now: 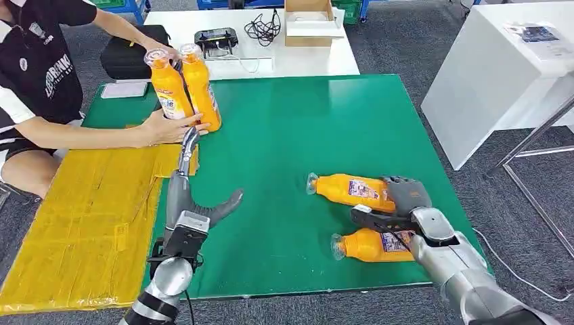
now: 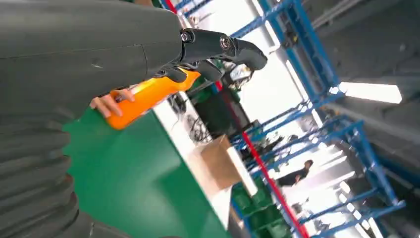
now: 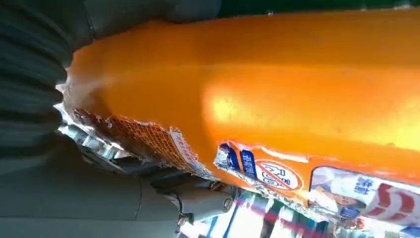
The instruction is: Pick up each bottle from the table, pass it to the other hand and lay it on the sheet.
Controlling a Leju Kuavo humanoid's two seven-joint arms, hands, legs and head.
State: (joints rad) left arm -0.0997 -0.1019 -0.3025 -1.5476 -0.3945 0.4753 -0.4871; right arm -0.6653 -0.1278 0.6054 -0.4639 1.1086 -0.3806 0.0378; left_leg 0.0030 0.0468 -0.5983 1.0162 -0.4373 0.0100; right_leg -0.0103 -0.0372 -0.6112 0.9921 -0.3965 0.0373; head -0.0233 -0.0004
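- Head view looks down on a bench with a green top (image 1: 298,176); a crinkled yellow sheet (image 1: 81,230) covers its left part.
- Two orange plastic bottles lie on their sides near the right front of the bench, clear caps pointing left: the farther lying bottle (image 1: 348,189) and the nearer lying bottle (image 1: 369,245), close to each other but apart.
- The right hand (image 1: 396,203) rests over the base end of the farther lying bottle, dark fingers curled on it and the thumb below; it grips this bottle, which lies on the green top. The right wrist view shows the orange body and torn label (image 3: 257,168) pressed close against the hand.
- The left hand (image 1: 193,189) is raised over the edge of the yellow sheet, fingers stretched forward, thumb spread to the right, holding nothing.
- Just beyond its fingertips, a person's hand (image 1: 166,128) holds two upright orange bottles (image 1: 183,88) standing side by side at the far left of the bench; these and the person's forearm lie directly in front of the left hand. The person's other hand is at the caps.
- The seated person wears a black and white shirt (image 1: 40,68).
- Behind the bench stands a white table (image 1: 304,57) carrying an open cardboard box (image 1: 311,24), a coiled black cable (image 1: 264,28) and a black device (image 1: 216,40); a black case (image 1: 132,54) sits to its left.
- A white cabinet (image 1: 501,74) stands to the right on grey carpet.
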